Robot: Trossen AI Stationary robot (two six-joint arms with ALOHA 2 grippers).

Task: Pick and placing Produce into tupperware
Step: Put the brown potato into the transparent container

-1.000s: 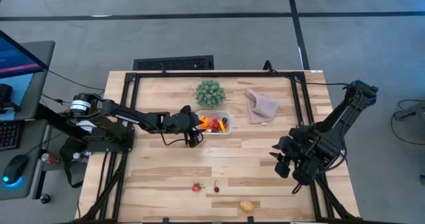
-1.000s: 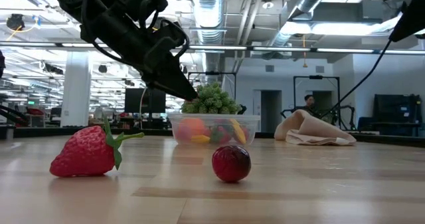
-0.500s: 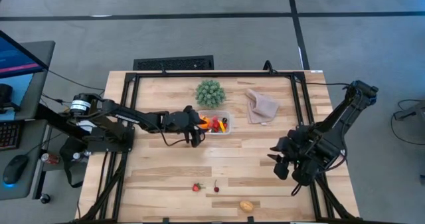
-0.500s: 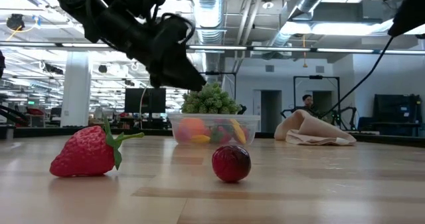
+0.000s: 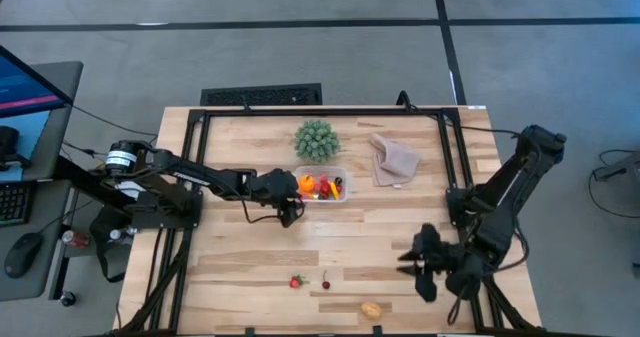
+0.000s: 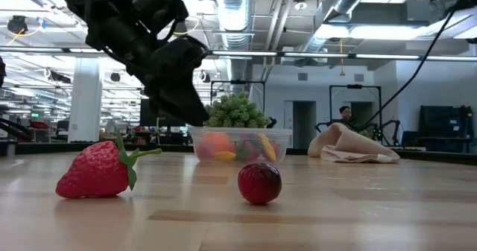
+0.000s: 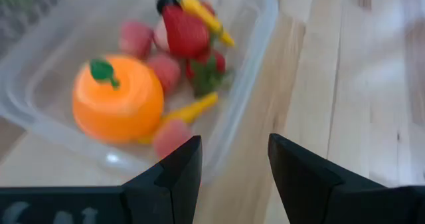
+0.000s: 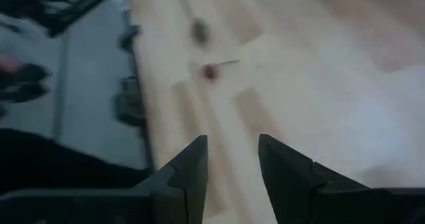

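Note:
The clear tupperware [image 5: 323,185] stands mid-table in front of the green plant and holds an orange [image 7: 118,99], a strawberry and other small produce. My left gripper [image 5: 287,205] hangs open and empty just off its left end, also in the left wrist view [image 7: 232,151] and the low view [image 6: 182,106]. Three loose pieces lie near the table's near edge: a strawberry [image 5: 295,281], a dark red cherry [image 5: 325,282] and a yellow-orange piece [image 5: 371,309]. My right gripper [image 5: 412,262] is open and empty, to the right of them, above the table [image 8: 232,147].
A green spiky plant [image 5: 316,138] stands just behind the tupperware. A beige cloth [image 5: 394,160] lies to the right of it. A black frame rail [image 5: 320,110] runs round the table's edge. Bare wood stretches between the tupperware and the loose produce.
My right gripper has swung toward the table's near edge and a little left, toward the loose produce, staying open. My left gripper has drawn back a short way left and nearward from the tupperware's left end.

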